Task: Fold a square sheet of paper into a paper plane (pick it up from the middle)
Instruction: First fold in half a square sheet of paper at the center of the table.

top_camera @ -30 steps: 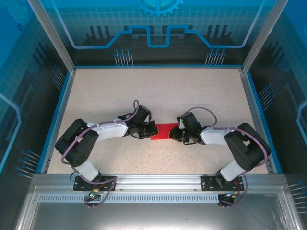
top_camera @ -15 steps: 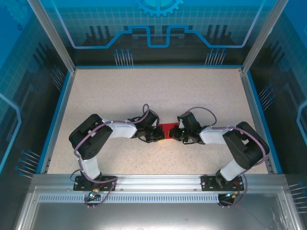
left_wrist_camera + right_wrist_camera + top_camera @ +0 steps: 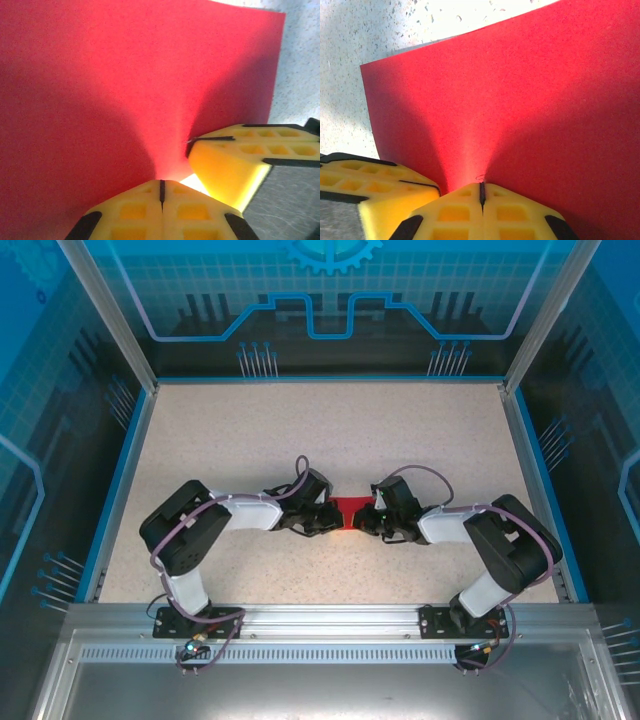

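The square sheet of paper (image 3: 349, 510) sits mid-table (image 3: 300, 430) btwn my two claws. My left gripper (image 3: 161, 189) is clamped on the paper, my right gripper (image 3: 481, 191) close beside it, fingertips nearly touching, paper puckered at each pinch

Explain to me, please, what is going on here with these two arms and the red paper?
Two robot arms are working together on the square sheet of paper, which is near the middle of the table. The left gripper and the right gripper are both shut on it. Each pinches the red paper between its yellow fingertips, and the two are very close beside each other. The paper bulges up toward the pinches. It is not yet folded into a plane.
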`<state>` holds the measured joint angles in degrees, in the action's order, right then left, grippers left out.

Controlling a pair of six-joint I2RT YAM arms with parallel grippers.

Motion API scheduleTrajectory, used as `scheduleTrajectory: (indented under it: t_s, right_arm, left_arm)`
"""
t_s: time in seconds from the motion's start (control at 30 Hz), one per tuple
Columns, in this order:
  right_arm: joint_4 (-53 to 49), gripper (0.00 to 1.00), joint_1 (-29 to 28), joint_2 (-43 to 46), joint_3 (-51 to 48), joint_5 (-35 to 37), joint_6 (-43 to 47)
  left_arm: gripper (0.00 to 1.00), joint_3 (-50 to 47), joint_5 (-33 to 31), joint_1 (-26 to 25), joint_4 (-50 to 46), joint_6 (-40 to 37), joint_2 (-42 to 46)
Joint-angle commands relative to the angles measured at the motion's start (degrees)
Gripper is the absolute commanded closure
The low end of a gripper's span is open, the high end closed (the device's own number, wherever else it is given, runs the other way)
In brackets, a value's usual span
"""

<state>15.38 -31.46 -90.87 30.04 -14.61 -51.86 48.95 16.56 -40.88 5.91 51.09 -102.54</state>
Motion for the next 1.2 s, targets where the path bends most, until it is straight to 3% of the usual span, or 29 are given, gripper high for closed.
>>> scheduleTrajectory:
  t_s: [0.0, 0.4, 0.67, 0.9, 1.07, 1.17]
  right_arm:
    - [-3.3, 1.0, 0.6, -1.8, -1.6, 0.0, 1.1]
    - [-2.8, 1.0, 3.1, 0.9, -4.3, 1.4, 2.4]
    - [-8.3, 1.0, 11.1, 10.8, -9.9, 7.8, 6.0]
    - [-17.0, 0.99, 12.4, 21.7, -9.3, 15.7, 6.8]
    - [-14.6, 0.96, 11.8, 31.0, -9.5, 9.8, 8.7]
    - [-12.2, 0.96, 10.6, 29.0, -8.1, 3.2, 8.2]
  left_arm:
    - [0.97, 0.0, -0.9, 0.0, 1.4, 0.8, 0.6]
    - [0.98, -0.4, -5.2, 0.0, -6.0, 3.7, -2.3]
    - [0.98, -0.4, -6.3, 0.0, -7.3, 4.4, -2.3]
    - [0.99, 0.2, -5.6, -0.1, -7.0, 4.1, -2.3]
    - [0.98, 1.5, -4.8, 0.0, -6.9, 2.3, -1.7]
    - [0.98, 1.8, -4.8, 0.0, -6.8, 2.3, -1.8]
